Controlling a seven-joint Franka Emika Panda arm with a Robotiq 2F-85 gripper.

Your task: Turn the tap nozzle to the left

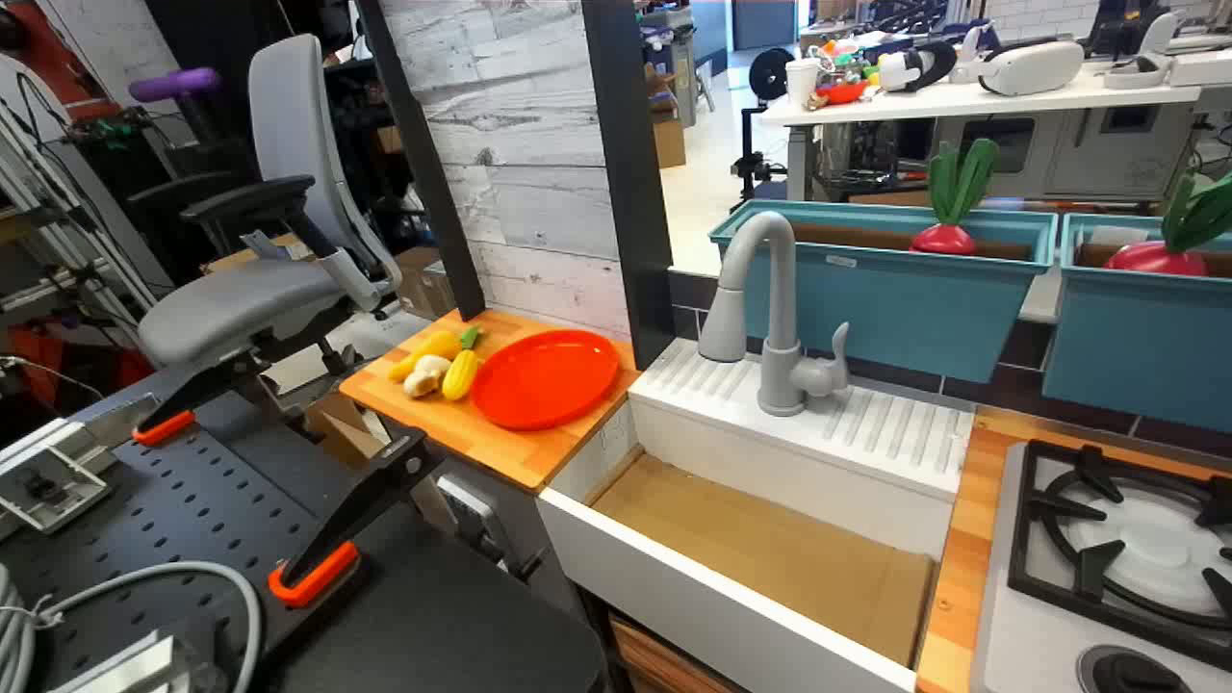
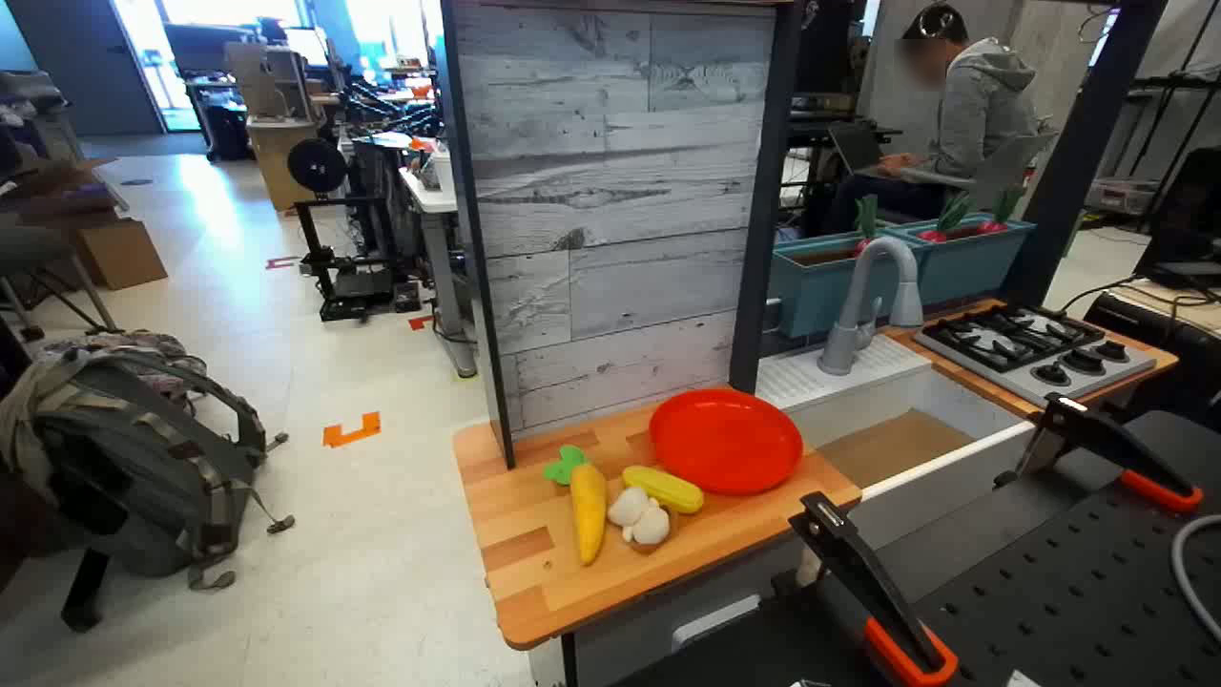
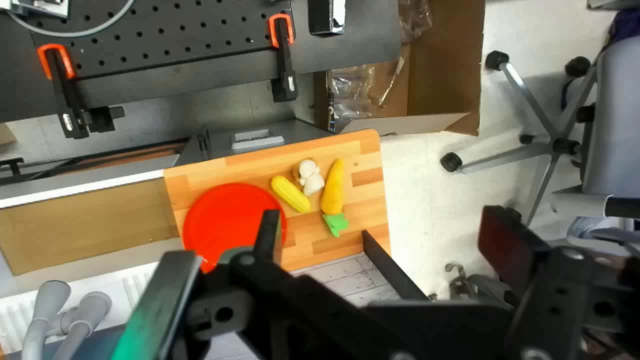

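The tap nozzle (image 1: 783, 279) is a tall matte-grey gooseneck rising from the white ridged ledge behind the sink. In an exterior view its flared end hangs to the left of its column. It also shows in an exterior view (image 2: 863, 277), where the end hangs to the right of the column. The short grey lever handle (image 1: 840, 337) sits beside the base. In the wrist view the nozzle (image 3: 52, 295) is at the lower left, cut off by the bottom edge. My gripper (image 3: 382, 220) shows only there. It is open and empty, apart from the tap and to its right.
The white sink (image 1: 712, 616) has cardboard in its bottom. A red plate (image 1: 547, 380) and toy vegetables (image 1: 452, 356) lie on the wooden counter. A tall wood-look panel (image 1: 539, 144) stands behind it. Teal planters (image 1: 885, 308) stand behind the tap. Orange-handled clamps (image 1: 318, 573) hold the black table.
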